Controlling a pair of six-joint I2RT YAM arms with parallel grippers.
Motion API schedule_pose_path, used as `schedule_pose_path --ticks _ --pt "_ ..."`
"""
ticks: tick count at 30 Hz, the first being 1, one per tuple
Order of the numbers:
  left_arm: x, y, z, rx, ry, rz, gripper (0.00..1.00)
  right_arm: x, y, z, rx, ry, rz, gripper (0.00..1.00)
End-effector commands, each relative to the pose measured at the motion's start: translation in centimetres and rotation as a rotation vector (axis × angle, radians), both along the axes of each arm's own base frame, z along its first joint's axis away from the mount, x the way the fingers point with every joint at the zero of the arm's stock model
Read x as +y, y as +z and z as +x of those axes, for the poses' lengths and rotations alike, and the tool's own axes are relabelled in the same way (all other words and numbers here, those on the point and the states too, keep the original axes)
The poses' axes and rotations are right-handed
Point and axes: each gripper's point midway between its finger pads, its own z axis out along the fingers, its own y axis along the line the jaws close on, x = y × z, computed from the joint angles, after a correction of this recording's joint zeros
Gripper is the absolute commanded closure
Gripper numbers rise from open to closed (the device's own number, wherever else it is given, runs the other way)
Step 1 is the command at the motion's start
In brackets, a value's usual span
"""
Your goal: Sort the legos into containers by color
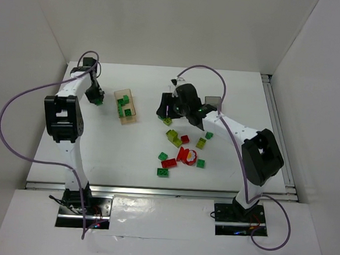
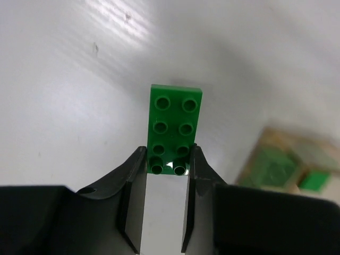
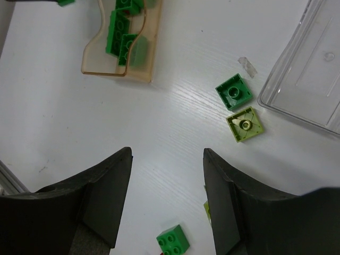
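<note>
My left gripper (image 2: pixel 168 159) is shut on the near end of a long dark green lego (image 2: pixel 175 125), which sticks out ahead of the fingers above the white table. In the top view this gripper (image 1: pixel 96 98) hangs just left of the orange-tan container (image 1: pixel 131 119), which holds a few dark green bricks (image 1: pixel 124 103). My right gripper (image 3: pixel 167 159) is open and empty above bare table. A dark green brick (image 3: pixel 234 91) and a yellow-green brick (image 3: pixel 245 124) lie upside down beside the clear container (image 3: pixel 308 69). Another dark green brick (image 3: pixel 172 240) lies below the fingers.
Loose legos lie mid-table: yellow-green ones (image 1: pixel 173 137), red ones (image 1: pixel 168 163), a round red piece (image 1: pixel 186 155) and dark green ones (image 1: pixel 163 172). The smoky grey container (image 1: pixel 213 100) stands behind the right arm. White walls enclose the table on three sides.
</note>
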Motion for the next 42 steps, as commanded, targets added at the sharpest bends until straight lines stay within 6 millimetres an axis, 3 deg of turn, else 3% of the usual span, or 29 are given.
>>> schedule_pose_path --ticks 1,6,7,9,14,15,17,18,19,20,22,23,24,27,28,30,31,34,35,38,39,40,42 --pt "-3.7 9.1 -1.4 -0.162 -0.109 -0.01 0.81 -0.9 0.1 -0.8 -0.006 -0.004 -0.019 0.36" --pt "-8.8 9.8 -2.7 -0.174 -0.19 -0.067 0.81 -1.3 1.2 -1.0 -0.027 -0.013 -0.009 0.36" --pt "-9.5 9.5 -2.9 -0.167 -0.195 -0.089 0.81 -1.4 0.8 -1.1 -0.02 -0.013 -0.015 0.36" --pt "-11.3 8.5 -3.2 -0.143 -0.212 -0.116 0.81 -1.8 1.9 -1.1 -0.042 -0.031 -0.011 0.36" --pt "-13.7 6.2 -2.5 -0.106 -0.224 -0.116 0.81 -3.0 2.7 -1.5 -0.06 -0.065 -0.023 0.36" --pt "-14.2 6.2 -2.2 -0.11 -0.235 -0.117 0.81 -3.4 2.0 -1.7 -0.046 -0.076 -0.043 0.36" --pt "-14.4 5.8 -1.9 -0.111 -0.211 -0.107 0.72 -3.7 2.6 -1.9 -0.059 -0.085 -0.038 0.36" --pt "-14.4 5.2 -1.9 -0.099 -0.211 -0.106 0.63 -3.9 2.7 -2.1 -0.061 -0.085 -0.037 0.36" --pt "-14.4 5.2 -1.9 -0.099 -0.211 -0.106 0.42 -4.0 2.7 -1.9 -0.064 -0.094 -0.041 0.36" --pt "-15.1 5.0 -1.8 -0.095 -0.237 -0.111 0.37 -4.1 2.4 -2.1 -0.056 -0.094 -0.048 0.33" --pt "-15.6 5.4 -1.9 -0.103 -0.25 -0.112 0.31 -4.1 2.4 -2.1 -0.056 -0.094 -0.048 0.29" --pt "-16.2 5.6 -2.2 -0.102 -0.262 -0.112 0.23 -4.1 2.4 -2.1 -0.056 -0.094 -0.048 0.27" --pt "-16.2 6.8 -2.2 -0.13 -0.263 -0.114 0.2 -4.2 2.3 -2.2 -0.049 -0.093 -0.054 0.27" --pt "-17.7 8.5 -3.2 -0.155 -0.322 -0.109 0.17 -4.1 1.9 -2.5 -0.033 -0.089 -0.049 0.25" --pt "-18.1 10.0 -3.9 -0.183 -0.348 -0.104 0.2 -4.2 2.3 -2.5 -0.04 -0.089 -0.044 0.25" --pt "-19.7 10.4 -6.2 -0.171 -0.418 -0.096 0.23 -4.7 1.7 -3.3 -0.029 -0.105 -0.059 0.25" --pt "-20.3 11.9 -7.3 -0.201 -0.45 -0.096 0.24 -5.0 2.3 -3.5 -0.038 -0.118 -0.047 0.25" --pt "-23.8 10.0 -12.1 -0.13 -0.546 -0.151 0.24 -6.7 2.3 -4.3 -0.052 -0.159 -0.068 0.25" --pt "-25.5 8.8 -15.0 -0.078 -0.6 -0.174 0.24 -7.6 1.5 -4.7 -0.041 -0.181 -0.097 0.25" --pt "-28.9 6.8 -19.1 -0.014 -0.683 -0.224 0.22 -9.8 1.8 -5.5 -0.048 -0.261 -0.108 0.25" --pt "-30.3 5.1 -21.4 0.034 -0.745 -0.215 0.2 -11.1 0.8 -6.0 -0.033 -0.296 -0.129 0.25" --pt "-31.3 4.5 -22.2 0.05 -0.768 -0.228 0.2 -12.0 2.0 -6.5 -0.058 -0.327 -0.11 0.25" --pt "-32.8 3.4 -23.3 0.073 -0.808 -0.242 0.14 -14.2 2.2 -6.9 -0.07 -0.429 -0.12 0.25"
